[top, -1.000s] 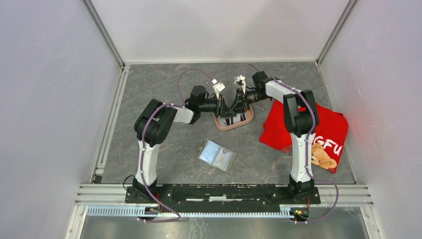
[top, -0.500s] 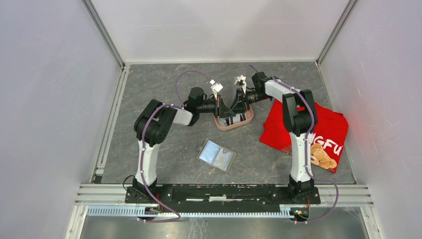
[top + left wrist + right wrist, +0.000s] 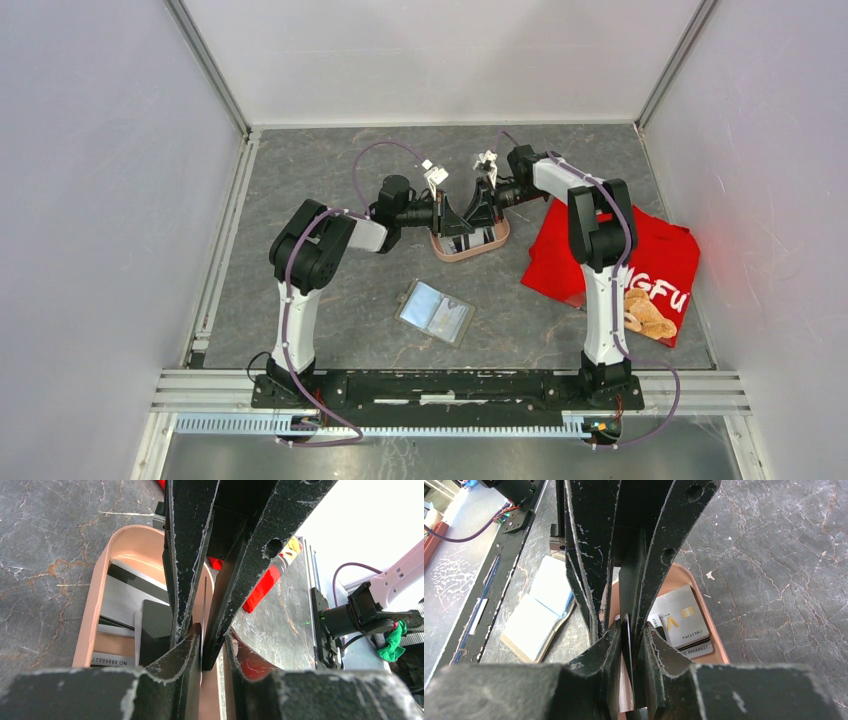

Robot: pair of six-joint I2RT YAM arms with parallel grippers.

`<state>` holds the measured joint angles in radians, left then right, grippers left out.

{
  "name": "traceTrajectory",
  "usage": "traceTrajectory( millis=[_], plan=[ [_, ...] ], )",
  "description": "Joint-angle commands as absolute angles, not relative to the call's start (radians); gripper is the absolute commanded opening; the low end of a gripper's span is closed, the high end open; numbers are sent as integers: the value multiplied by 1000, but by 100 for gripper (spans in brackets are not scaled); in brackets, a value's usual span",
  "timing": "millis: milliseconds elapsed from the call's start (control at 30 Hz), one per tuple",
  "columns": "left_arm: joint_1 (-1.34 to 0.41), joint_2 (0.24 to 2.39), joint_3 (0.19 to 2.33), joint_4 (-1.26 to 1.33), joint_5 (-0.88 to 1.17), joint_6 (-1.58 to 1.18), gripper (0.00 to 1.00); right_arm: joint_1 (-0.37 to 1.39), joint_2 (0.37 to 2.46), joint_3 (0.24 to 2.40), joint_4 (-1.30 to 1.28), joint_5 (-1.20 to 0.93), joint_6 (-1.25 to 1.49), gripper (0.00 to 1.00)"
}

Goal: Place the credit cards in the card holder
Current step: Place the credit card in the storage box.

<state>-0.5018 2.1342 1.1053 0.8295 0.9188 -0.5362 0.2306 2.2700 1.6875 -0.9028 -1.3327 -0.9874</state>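
The card holder lies open and flat on the grey marbled bench, near the arm bases and well apart from the pink oval tray. It shows two pale blue-grey pocket panels inside and a thin olive-tan edge around them in the right wrist view.

The credit cards are thin small rectangles. One silvery card with a gold chip and a "V" mark lies on top of the pile in the tray. The left wrist view shows a plain grey card, a dark card and a white strip printed with a number. So at least three cards lie in the tray. How many more lie under them I cannot tell.

One further card, the upright card, stands on edge above the tray, where the two grippers meet tip to tip. The right gripper is narrow and pinches this card between its fingers. The left gripper is narrow too, and the card's thin edge runs into its gap. Whether its pads press the card I cannot tell.

In all there are one card holder, one tray, two grippers and one red shirt on the right of the bench.
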Motion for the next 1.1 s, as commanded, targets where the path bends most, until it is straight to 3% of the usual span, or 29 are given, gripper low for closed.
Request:
traceTrajectory(
  millis=[0,200,367,700,1067],
  plan=[
    [-451,2117,1101,868,904,-600,23,161,2299,1708,-964,-1207,-1102,24],
    [-451,2117,1107,842,891,-588,24,155,2301,1713,-978,-1215,-1110,24],
    [-455,2124,1125,806,886,-575,30,157,2314,1729,-1003,-1243,-1130,26],
    [-479,2130,1160,737,907,-523,51,201,2308,1733,-909,-1264,-992,27],
    [-475,2133,1150,786,935,-550,40,170,2273,1658,-776,-1206,-880,24]
  ],
)
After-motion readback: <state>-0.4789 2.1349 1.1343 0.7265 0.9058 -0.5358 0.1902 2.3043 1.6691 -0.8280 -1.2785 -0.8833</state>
